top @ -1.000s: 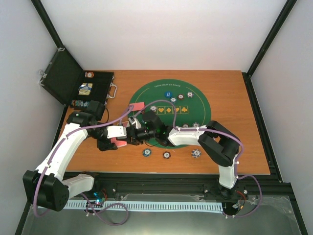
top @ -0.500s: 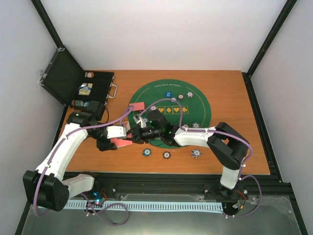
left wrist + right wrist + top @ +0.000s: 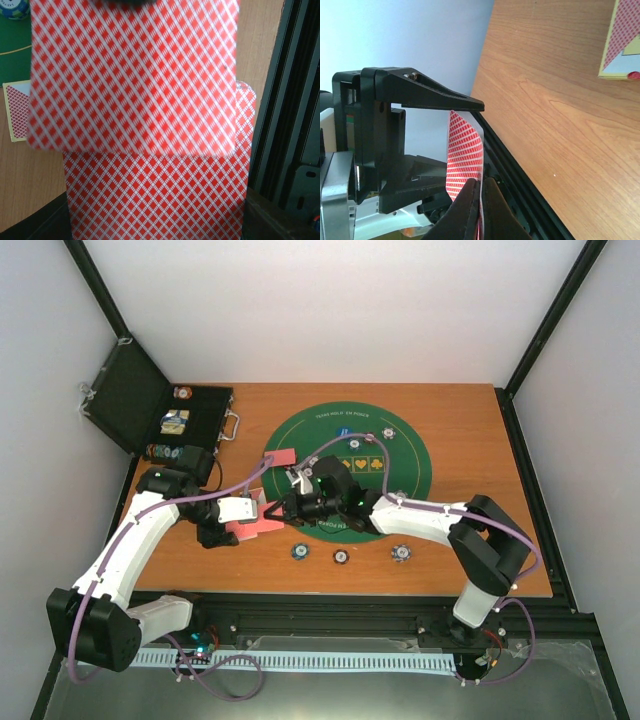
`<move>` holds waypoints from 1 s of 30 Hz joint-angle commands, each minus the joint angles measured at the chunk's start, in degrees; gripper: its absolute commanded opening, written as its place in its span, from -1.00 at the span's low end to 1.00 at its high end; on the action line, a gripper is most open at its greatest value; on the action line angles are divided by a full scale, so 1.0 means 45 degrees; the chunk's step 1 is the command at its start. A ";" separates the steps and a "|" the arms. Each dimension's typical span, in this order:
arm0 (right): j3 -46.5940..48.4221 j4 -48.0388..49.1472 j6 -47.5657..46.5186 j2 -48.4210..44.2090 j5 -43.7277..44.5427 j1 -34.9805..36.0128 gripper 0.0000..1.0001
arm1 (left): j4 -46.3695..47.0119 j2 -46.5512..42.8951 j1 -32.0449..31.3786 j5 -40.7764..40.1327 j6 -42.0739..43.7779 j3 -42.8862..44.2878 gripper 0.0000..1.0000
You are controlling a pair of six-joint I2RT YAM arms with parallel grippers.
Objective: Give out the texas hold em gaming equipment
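Deck (image 3: 155, 195) clamped in the left gripper (image 3: 243, 524), over the wooden table (image 3: 500, 540) left of the mat (image 3: 405, 455). Right gripper (image 3: 481, 187) pinched shut on top card (image 3: 132, 80), directly right of the deck; withdrawal would run rightward.

**Arm hardware, appearance check**

Both arms are the same build. The left arm (image 3: 118, 552) has white shell links between bulky black joint housings, and a lilac cable (image 3: 195, 500) runs along it. The right arm (image 3: 420, 518) has the same white links, black joints and lilac cable. The left end effector (image 3: 470, 140) is matt black with angular fingers tapering to points and two small bright screw heads on the upper finger. The right end effector (image 3: 481, 184) has two slim dark fingers with rounded tips.
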 commanded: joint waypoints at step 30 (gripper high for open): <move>1.6306 -1.2052 -0.7400 1.0838 -0.0653 -0.8976 -0.95 | -0.0045 0.0346 -0.0042 0.0502 -0.0059 0.0740 -0.98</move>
